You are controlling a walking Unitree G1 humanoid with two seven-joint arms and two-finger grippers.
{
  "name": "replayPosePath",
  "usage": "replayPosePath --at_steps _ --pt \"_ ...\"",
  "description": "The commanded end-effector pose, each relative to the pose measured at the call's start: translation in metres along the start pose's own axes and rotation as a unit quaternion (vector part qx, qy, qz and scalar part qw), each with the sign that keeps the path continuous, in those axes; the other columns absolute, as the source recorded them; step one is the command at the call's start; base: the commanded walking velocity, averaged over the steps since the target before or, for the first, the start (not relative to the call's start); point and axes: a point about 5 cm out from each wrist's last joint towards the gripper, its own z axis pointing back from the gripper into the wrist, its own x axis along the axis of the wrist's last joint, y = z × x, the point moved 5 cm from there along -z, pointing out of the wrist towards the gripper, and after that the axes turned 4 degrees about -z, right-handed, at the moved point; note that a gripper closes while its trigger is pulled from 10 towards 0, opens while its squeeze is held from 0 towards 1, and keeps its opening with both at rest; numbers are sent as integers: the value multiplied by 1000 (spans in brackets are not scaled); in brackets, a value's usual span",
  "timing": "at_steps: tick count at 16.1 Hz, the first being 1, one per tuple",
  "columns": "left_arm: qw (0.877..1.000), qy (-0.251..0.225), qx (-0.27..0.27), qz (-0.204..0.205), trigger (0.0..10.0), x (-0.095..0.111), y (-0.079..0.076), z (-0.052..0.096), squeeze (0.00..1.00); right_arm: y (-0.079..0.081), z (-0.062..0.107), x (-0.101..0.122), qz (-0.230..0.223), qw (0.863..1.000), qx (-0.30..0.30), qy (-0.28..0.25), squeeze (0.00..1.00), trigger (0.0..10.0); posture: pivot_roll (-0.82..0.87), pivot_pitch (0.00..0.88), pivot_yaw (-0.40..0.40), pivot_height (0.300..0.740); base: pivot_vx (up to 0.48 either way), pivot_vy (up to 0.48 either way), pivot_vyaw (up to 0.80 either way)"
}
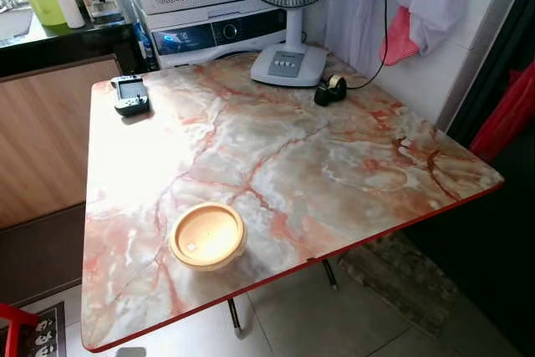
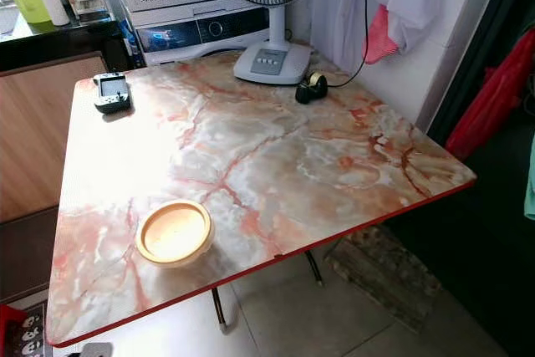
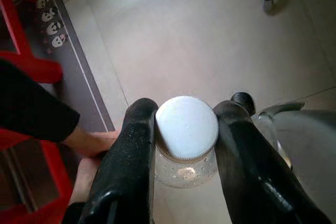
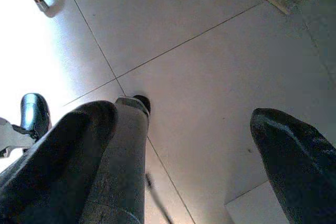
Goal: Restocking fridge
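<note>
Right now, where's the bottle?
Left wrist view: the bottle sits clamped between the left hand's fingers, held low over the floor tiles, near a person's hand.

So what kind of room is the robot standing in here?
Most likely a home kitchen or utility corner. A marble-patterned folding table stands on a tiled floor, a washing machine sits behind it, and a desk fan rests on the table's far edge.

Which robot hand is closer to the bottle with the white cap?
Left. The left gripper is clamped on the bottle, a finger on each side just below the cap. The right gripper hangs open over bare floor tiles, holding nothing.
</note>
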Motion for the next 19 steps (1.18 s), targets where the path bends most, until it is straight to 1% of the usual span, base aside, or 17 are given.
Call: replayPosePath --at_steps 1,4,5,6,11,18,19 --pt "1000 12 -5 -4 10000 -9 -1 2 0 10 1 -10 -9 1000 14 16 0 10000 86 0 18 740 0 0 0" --pt "1000 25 -6 -1 10000 -21 -5 5 0 7 3 -16 -2 1000 16 20 0 10000 76 0 14 740 -80 0 0" --pt "999 31 -7 0 10000 -28 -7 7 0 2 5 -25 2 999 10 31 0 10000 72 0 13 740 -244 0 0" --pt "999 34 -8 1 10000 -32 -7 7 0 1 6 -28 -1 999 8 35 0 10000 71 0 13 740 -255 0 0" --pt "999 46 -13 -4 10000 -42 -9 10 0 -1 9 -38 -2 999 9 45 0 10000 63 0 15 740 -267 0 0" --pt "998 56 -12 -5 10000 -47 -8 11 0 -6 10 -39 4 999 8 46 0 10000 68 0 1 740 -281 0 0" --pt "998 57 -12 -5 10000 -48 -8 12 0 -6 10 -38 5 999 9 45 0 10000 69 0 -2 740 0 0 0"
